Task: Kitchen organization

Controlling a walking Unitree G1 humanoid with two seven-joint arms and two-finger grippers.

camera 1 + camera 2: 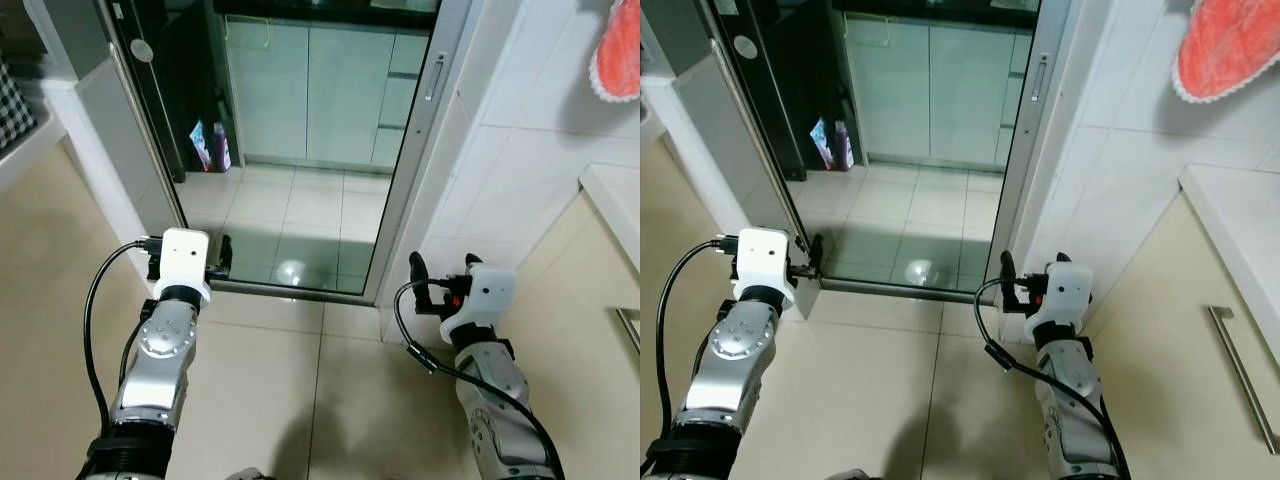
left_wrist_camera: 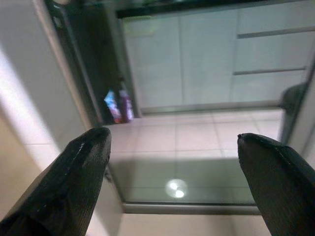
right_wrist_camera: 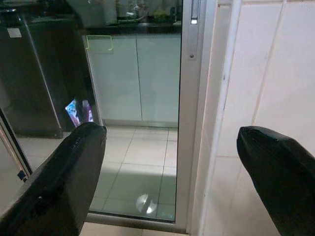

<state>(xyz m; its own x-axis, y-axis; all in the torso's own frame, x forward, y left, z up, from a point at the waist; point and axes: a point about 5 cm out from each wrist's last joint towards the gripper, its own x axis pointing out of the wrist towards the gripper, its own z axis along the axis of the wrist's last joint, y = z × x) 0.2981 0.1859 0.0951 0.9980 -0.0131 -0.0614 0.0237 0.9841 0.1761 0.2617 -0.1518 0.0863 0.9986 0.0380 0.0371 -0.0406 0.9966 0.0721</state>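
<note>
Straight ahead at twelve o'clock, a sliding glass door [image 1: 300,150] stands between me and the kitchen, its silver frame [image 1: 420,150] running up at about one o'clock. Through the glass I see pale green cabinets [image 1: 320,90] along the far wall, with a dark fridge [image 3: 39,73] off at eleven o'clock. Two items sit on the kitchen floor at the foot of that dark unit: a blue packet [image 1: 201,146] and a purple bottle [image 1: 222,148] just beside it, touching or nearly so. A bright ceiling-light reflection [image 1: 291,270] glints on the tiled floor [image 1: 290,210] just inside the threshold.

My left gripper [image 2: 172,162] is raised at about ten o'clock, close to the door's lower track, its fingers [image 2: 74,182] spread wide with nothing between them. My right gripper [image 3: 172,162] is up at about two o'clock, near the door frame and the white tiled wall [image 1: 520,180], its fingers [image 3: 59,177] also spread wide apart and empty.

Off at three o'clock is the edge of a white counter [image 1: 1240,230] over a beige cupboard with a metal handle [image 1: 1243,375]. Something pinkish-orange with a white frilly edge [image 1: 1225,50] hangs at the upper right. Beige floor tiles [image 1: 300,400] lie beneath my arms
</note>
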